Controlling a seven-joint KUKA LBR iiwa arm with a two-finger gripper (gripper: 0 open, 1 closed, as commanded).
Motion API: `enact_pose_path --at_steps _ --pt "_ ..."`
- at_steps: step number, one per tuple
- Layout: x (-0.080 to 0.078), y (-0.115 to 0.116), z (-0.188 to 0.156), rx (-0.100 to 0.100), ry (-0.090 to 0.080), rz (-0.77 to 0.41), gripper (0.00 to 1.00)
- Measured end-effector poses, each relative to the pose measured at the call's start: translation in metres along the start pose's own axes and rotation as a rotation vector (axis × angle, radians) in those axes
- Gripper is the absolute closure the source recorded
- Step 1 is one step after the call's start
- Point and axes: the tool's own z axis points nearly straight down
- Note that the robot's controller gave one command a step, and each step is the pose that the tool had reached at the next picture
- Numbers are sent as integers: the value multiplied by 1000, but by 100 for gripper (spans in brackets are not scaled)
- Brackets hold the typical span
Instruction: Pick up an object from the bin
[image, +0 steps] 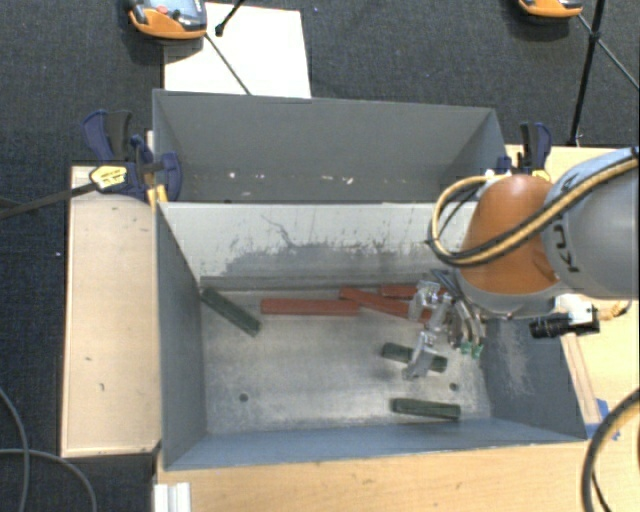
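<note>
Camera view looks down into the bin (320, 150), a grey metal box with sloped walls and a scuffed floor; the arm (600, 240) comes in from 3 o'clock, with its orange cover (510, 235) over the bin's right wall and a yellow-and-black cable (450, 215) looped round that cover. The gripper (428, 358) hangs down from the cover toward the floor, in the right part of the bin, at about 4 o'clock from the floor's middle; its metal parts overlap one another from this angle, so I cannot tell whether it is open or closed, nor whether it grips anything.

The small block (396, 352), dark grey-green and short, lies flat on the floor at the gripper's lower end, with a finger crossing in front of it; it looks close enough to touch, but I cannot tell whether it does. The dark bar (425, 408), flat and slim, lies near the front wall at the gripper's 6 o'clock, apart from it, with its length running from 9 to 3 o'clock.

Along the foot of the back wall, at 12 o'clock of the floor, lies the long red bar (305, 307), running from 9 to 3 o'clock; the short red bar (378, 297) meets its right end, slightly tilted, and reaches toward the gripper's upper part. The green block (230, 311), dark and oblong, lies aslant at the floor's 10 o'clock corner, just beside the long red bar's left end, well apart from the gripper.
</note>
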Motion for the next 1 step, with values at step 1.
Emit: enact_pose_path --at_steps 1 --pt "7 1 32 1 5 -100 0"
